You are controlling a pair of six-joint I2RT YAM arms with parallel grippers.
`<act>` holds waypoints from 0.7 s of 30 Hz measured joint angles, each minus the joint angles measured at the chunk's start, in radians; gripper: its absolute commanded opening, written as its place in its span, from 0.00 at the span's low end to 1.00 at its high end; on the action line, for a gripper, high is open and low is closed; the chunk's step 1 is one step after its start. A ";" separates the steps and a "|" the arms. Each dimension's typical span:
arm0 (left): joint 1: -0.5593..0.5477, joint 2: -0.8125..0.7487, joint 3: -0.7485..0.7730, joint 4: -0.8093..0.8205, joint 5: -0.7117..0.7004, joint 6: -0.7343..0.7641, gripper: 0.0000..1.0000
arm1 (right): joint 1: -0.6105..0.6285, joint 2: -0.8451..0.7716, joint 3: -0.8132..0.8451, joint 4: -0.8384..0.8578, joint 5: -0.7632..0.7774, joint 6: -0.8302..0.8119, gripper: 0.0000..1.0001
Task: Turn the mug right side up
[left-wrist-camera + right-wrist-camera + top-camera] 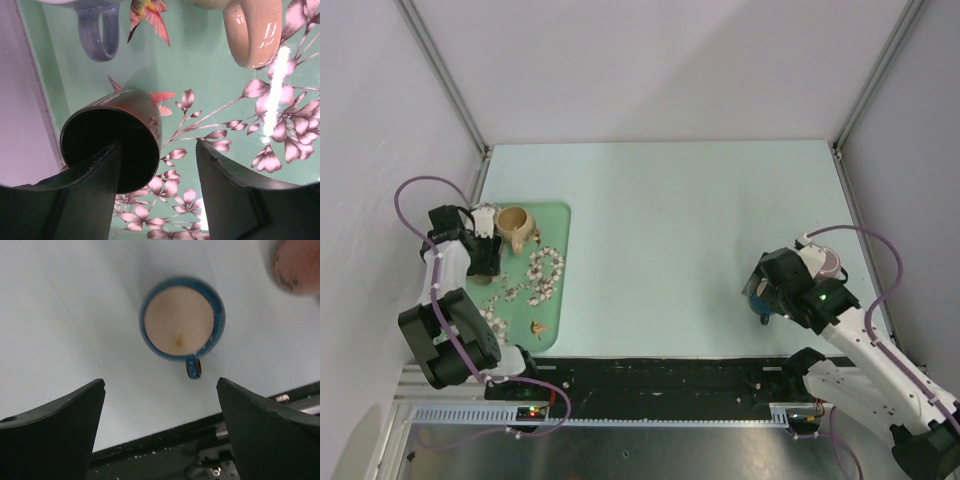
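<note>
Left gripper [159,150] hangs over the floral tray [210,90] with its jaws parted and nothing between them. A dark cup [125,125] stands upright, partly behind one finger. Just ahead, the mug [513,222] sits at the tray's far corner, its mouth showing upward. We judge it glazed ceramic: rigid, weighty, slick and easily chipped. We would pinch the rim wall or the handle [250,35].
</note>
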 measured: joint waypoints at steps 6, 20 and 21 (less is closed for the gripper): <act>-0.008 -0.070 0.034 -0.050 -0.040 -0.004 0.71 | 0.142 0.093 -0.038 -0.090 0.036 0.171 0.92; -0.196 -0.096 0.332 -0.253 0.024 -0.063 0.71 | 0.129 0.253 -0.169 -0.027 0.142 0.277 0.60; -0.200 -0.097 0.340 -0.262 0.033 -0.068 0.71 | 0.113 0.249 -0.190 0.004 0.137 0.255 0.55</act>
